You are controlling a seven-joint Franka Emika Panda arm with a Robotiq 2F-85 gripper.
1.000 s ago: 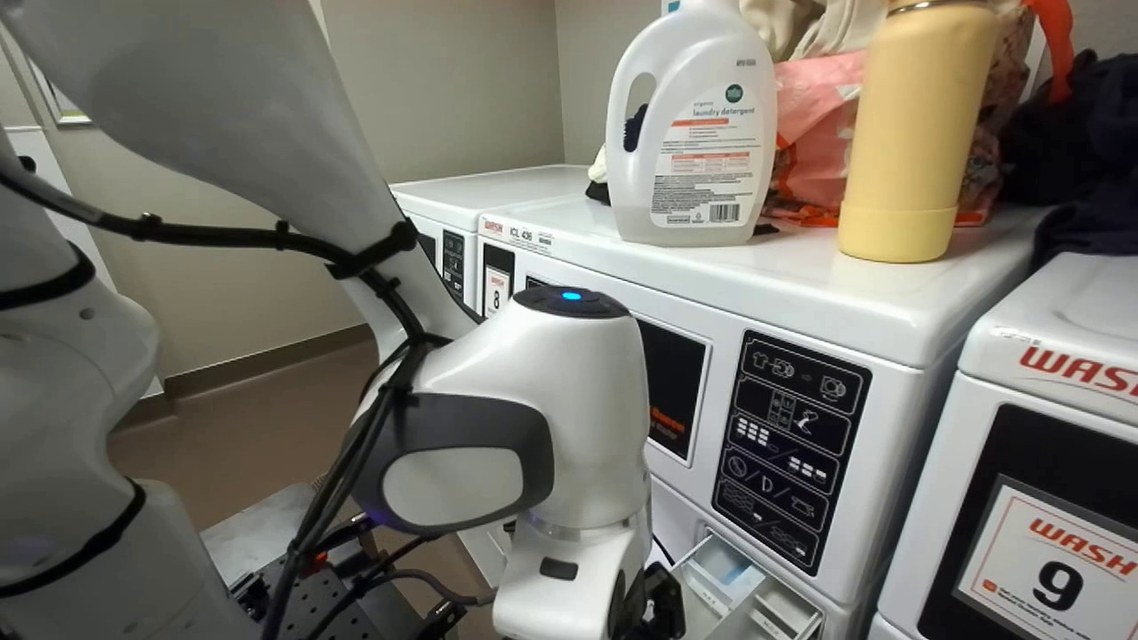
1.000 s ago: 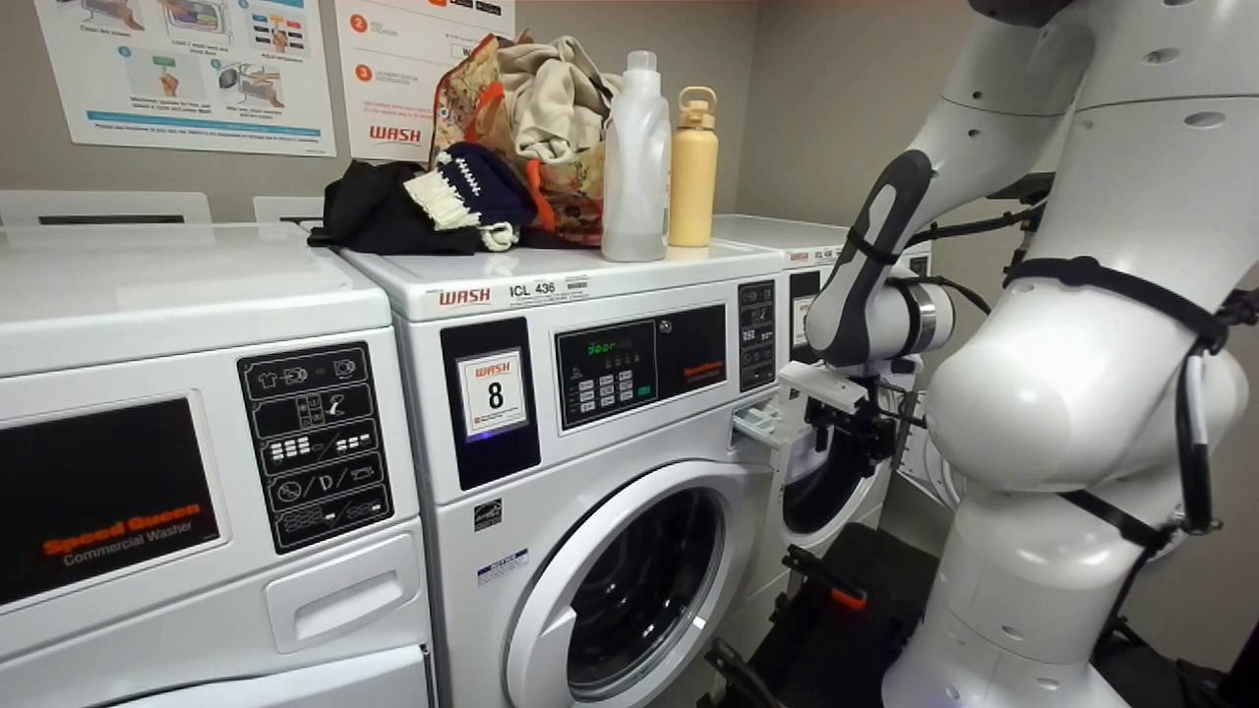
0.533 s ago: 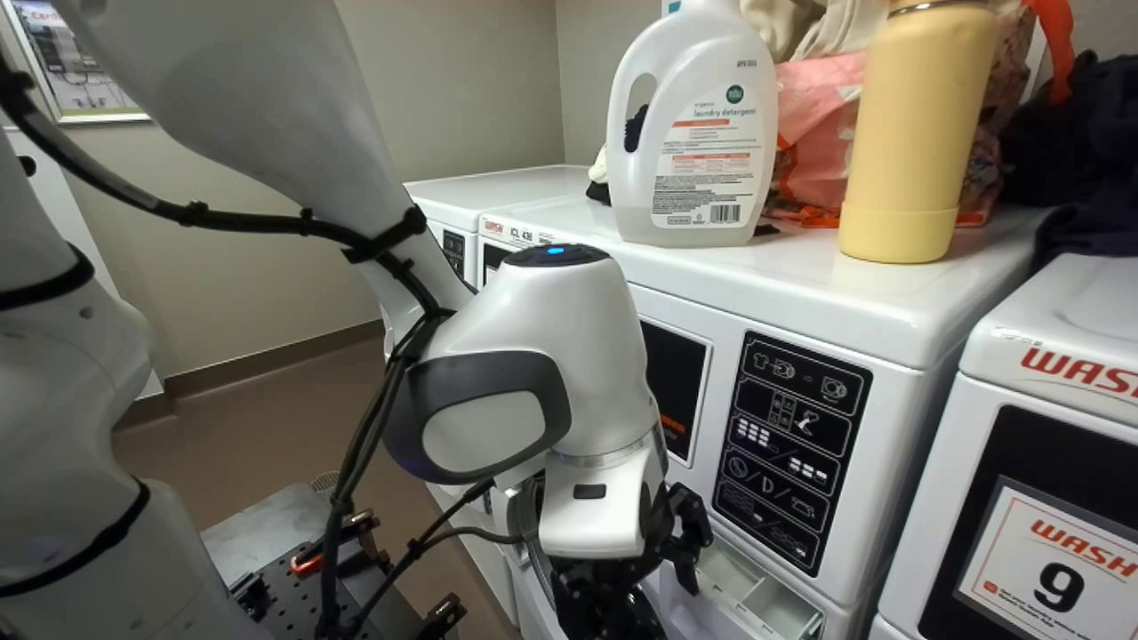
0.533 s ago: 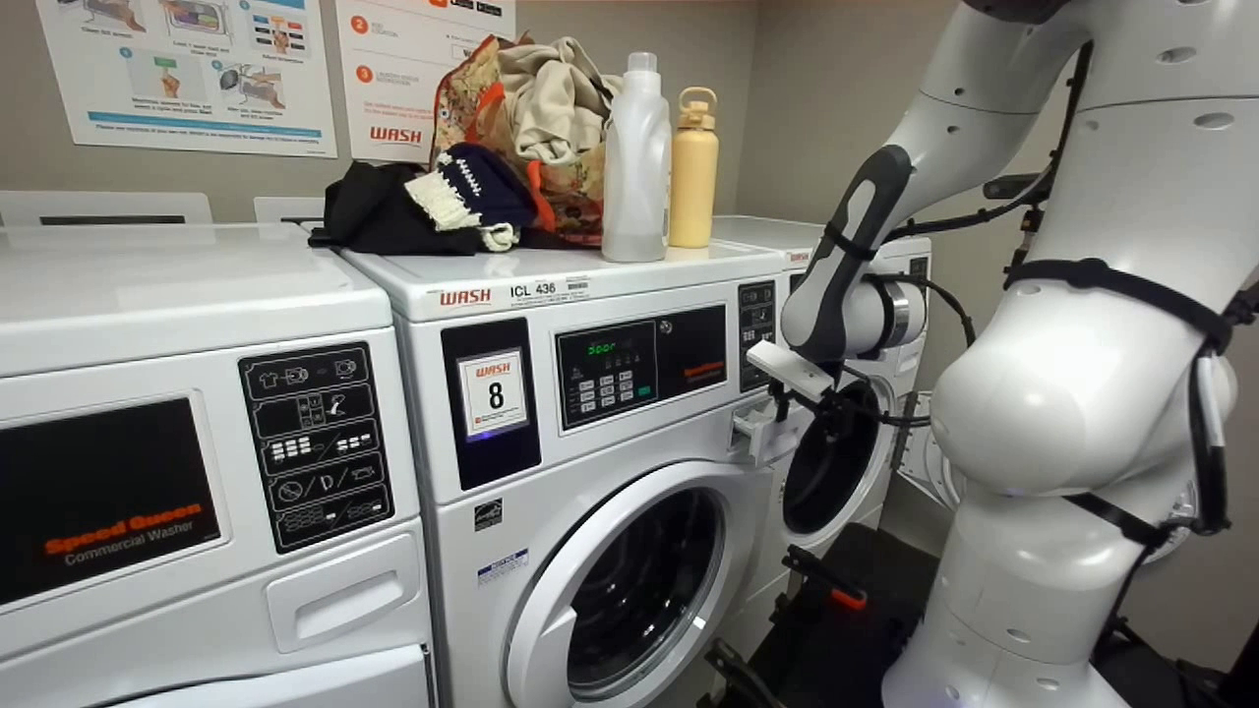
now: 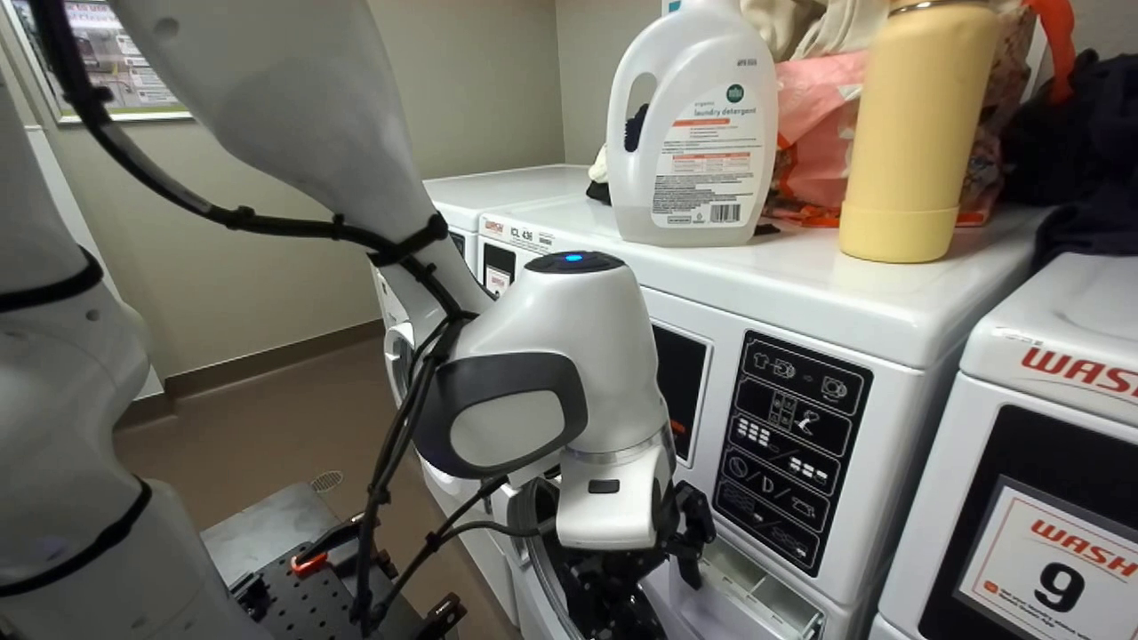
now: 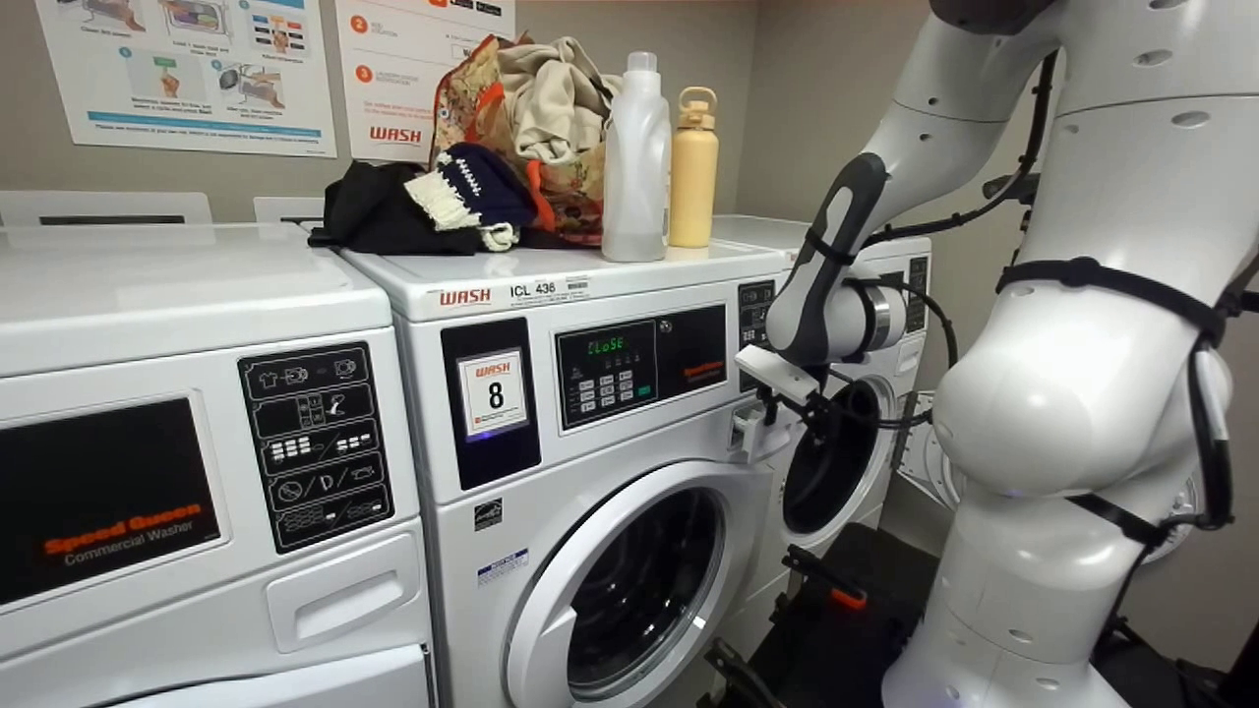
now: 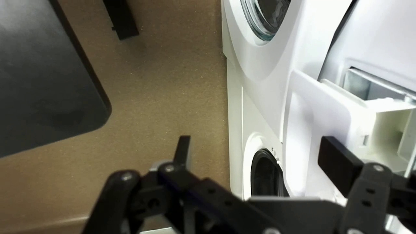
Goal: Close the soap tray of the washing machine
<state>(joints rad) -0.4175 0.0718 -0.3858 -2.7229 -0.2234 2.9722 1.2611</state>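
In front of the washing machine (image 6: 590,452), I'm holding the arm (image 6: 1023,393) bent, its forearm (image 6: 934,147) sloping down toward seven o'clock in an exterior view, with the gripper (image 7: 255,146) spread wide. At three o'clock in my wrist view, the soap tray (image 7: 357,120) is jutting out, its front facing nine, that face's long axis running roughly twelve to six.

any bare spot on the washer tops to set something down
Free: the front strip atop the washing machine, between its edge, the detergent bottle and yellow bottle; and the visible top of the washer below the blue-banded poster, beside the black cloth. Crowded: further back, around the bag; below, at the soap tray, by the gripper.
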